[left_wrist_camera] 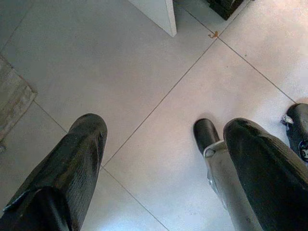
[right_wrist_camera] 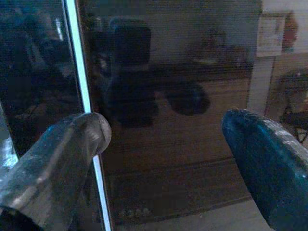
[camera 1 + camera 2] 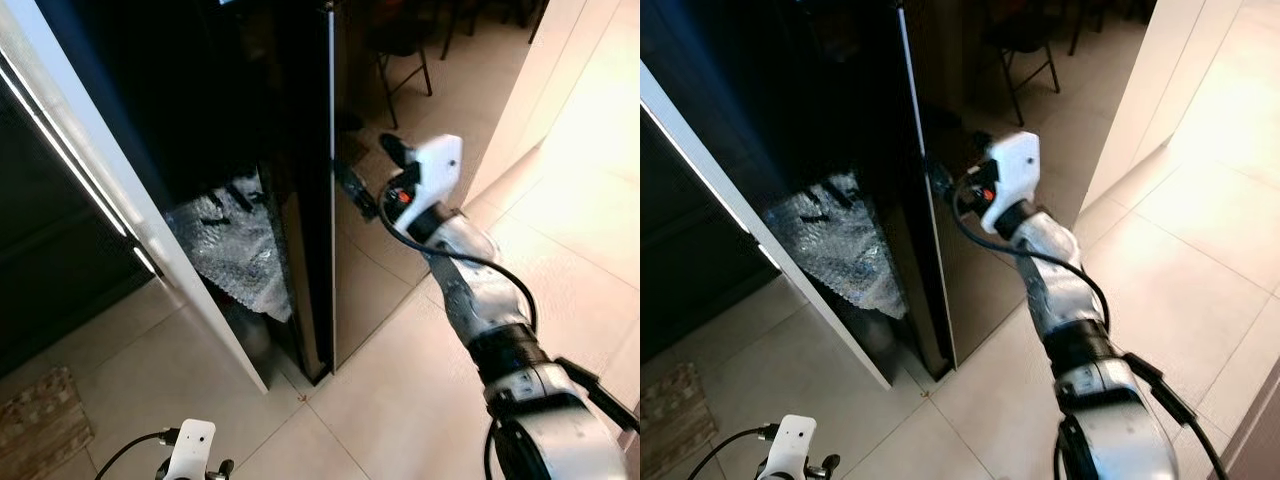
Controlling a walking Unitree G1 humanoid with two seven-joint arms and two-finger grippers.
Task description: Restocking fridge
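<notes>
Two grippers are in play. Nearest the robot, the left gripper (image 1: 159,159) hangs idle low over the tiled floor (image 1: 144,72), fingers (image 1: 72,163) spread wide and holding nothing; the robot's own foot shows between them.

Beyond it, the right gripper (image 2: 163,139) is raised to the fridge door (image 3: 300,150), a tall dark glossy panel standing ajar, seen edge-on. In the wrist view the fingers (image 2: 62,154) are parted and empty, one at the door's pale edge strip (image 2: 82,57), the other before the reflective dark face. Whether either finger touches the panel cannot be told.

Judgement: the step in hand is working the door, either to open it wider or to swing it shut; which cannot be determined. No stock item is held. The next move calls for firm contact on the door's edge or face and a steady swing along its hinge arc, since smooth glass may let the fingers slip.

Beside the door, low down, crumpled bubble wrap (image 3: 240,250) sits inside the fridge. Left of the door stands a white panel (image 3: 120,200) with a lit strip. A dark chair (image 3: 400,50) is reflected in the door's glossy face; beyond the door is a pale wall (image 3: 530,90). The tiled floor is in view.
</notes>
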